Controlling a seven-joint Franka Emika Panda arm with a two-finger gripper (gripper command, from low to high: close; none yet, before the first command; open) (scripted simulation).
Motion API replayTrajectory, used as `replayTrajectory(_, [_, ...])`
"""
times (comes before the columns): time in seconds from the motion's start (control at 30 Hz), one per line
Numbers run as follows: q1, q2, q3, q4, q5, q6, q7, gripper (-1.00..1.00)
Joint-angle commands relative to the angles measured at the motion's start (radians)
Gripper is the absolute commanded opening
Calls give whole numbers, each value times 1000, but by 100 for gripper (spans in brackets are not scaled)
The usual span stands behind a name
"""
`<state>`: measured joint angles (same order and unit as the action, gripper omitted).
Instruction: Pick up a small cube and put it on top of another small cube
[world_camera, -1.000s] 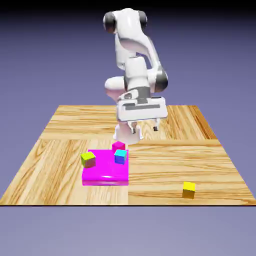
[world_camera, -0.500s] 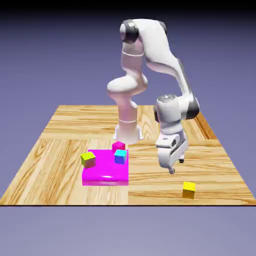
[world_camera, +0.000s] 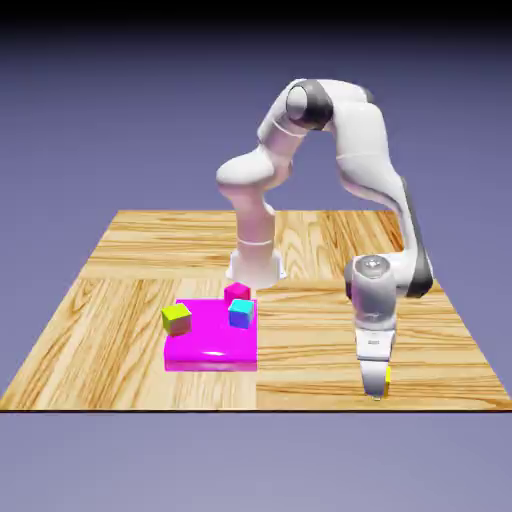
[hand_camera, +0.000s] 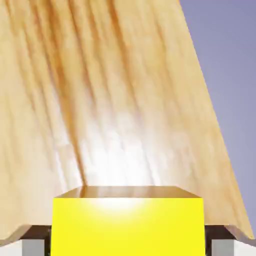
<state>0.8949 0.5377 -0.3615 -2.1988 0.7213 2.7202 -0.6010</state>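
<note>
Small bright yellow cube (hand_camera: 128, 227) sits square between the grey-tipped gripper's (hand_camera: 128, 245) closed-in jaws, no long axis (it's a cube), seemingly on the wooden table (world_camera: 300, 340), exterior view's right.

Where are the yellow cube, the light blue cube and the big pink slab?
Yellow cube (hand_camera: 128, 227): hand view, its bright top face.
Light blue cube (world_camera: 241, 308): exterior view, its upper part.
Big pink slab (world_camera: 210, 345): exterior view, bare top surface.

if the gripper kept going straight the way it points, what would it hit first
Most likely the wooden tabletop, just beneath the yellow cube between its fingertips; how close is hard to judge.
</note>
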Motion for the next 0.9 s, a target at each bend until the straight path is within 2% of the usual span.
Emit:
replayTrajectory(0.0, [20,-36,-28,-16,-30,-19,23,-100])
replayTrajectory(0.07, [52,-109,-82,-49,-91,-57,68,-100])
replayTrajectory(0.87, [-697,-942,-428,-558,-1005,-199,596,-100])
